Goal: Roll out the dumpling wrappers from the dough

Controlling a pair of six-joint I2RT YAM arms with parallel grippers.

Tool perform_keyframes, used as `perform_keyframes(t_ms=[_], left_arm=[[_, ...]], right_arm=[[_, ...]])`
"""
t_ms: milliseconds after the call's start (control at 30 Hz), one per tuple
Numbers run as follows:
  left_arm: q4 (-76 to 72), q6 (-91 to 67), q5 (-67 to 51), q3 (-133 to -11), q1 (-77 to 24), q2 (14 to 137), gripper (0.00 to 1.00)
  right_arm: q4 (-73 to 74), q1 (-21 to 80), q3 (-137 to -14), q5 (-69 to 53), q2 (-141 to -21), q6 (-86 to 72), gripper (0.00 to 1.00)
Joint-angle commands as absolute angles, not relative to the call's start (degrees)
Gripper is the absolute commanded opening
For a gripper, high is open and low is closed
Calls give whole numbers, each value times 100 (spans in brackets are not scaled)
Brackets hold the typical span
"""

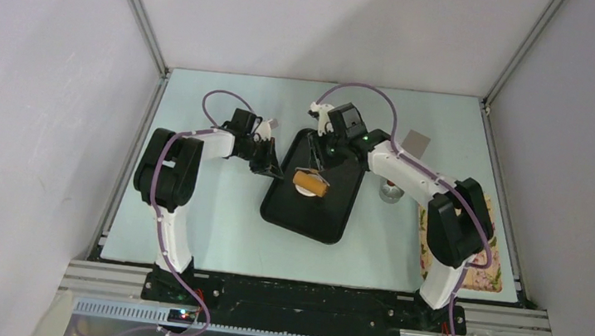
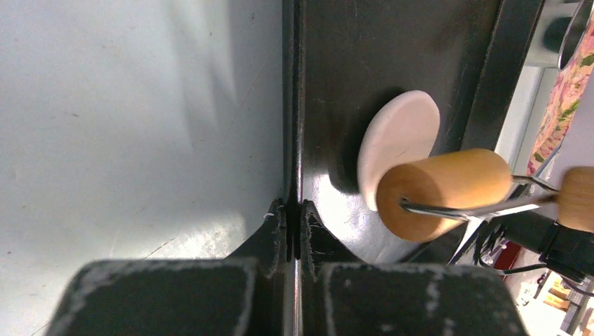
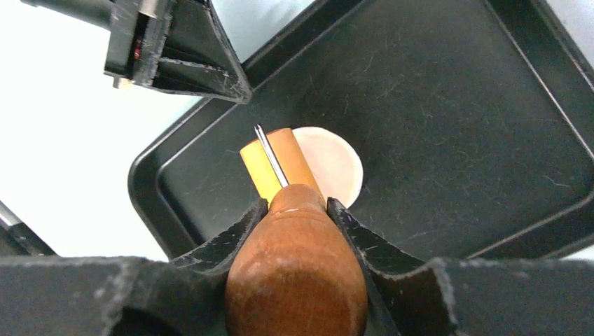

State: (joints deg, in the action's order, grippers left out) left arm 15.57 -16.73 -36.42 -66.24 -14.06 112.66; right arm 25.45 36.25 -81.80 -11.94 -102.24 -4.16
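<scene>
Right gripper [image 3: 298, 204] holding roller [image 3: 275, 162] over dough [image 3: 337, 169], left gripper [image 2: 294, 210] clamping tray [image 2: 336, 70]

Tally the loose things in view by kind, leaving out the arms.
Black rectangular tray: 1
Flattened white dough disc: 1
Wooden roller with handle: 1
Round steel cup: 1
Floral patterned cloth: 1
Grey square card: 1
Total: 6

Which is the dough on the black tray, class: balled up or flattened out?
Flattened: the dough lies as a thin round disc on the tray, by the wooden roller.
</scene>
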Motion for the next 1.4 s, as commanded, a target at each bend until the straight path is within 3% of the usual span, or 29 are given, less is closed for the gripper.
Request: perform_keyframes(t_ms=[0, 1033, 1367], left_arm=[[2114, -1603, -3297, -6550, -1356, 11517, 0], [2115, -1600, -3323, -6529, -1327, 11504, 0], [2118, -1611, -3333, -6552, -1328, 11534, 0]], right_arm=[[2413, 3663, -8444, -1165, -10547, -30, 0], [3051, 3778, -7882, -2218, -10783, 143, 0], [4165, 3363, -9913, -3080, -10223, 906, 0]])
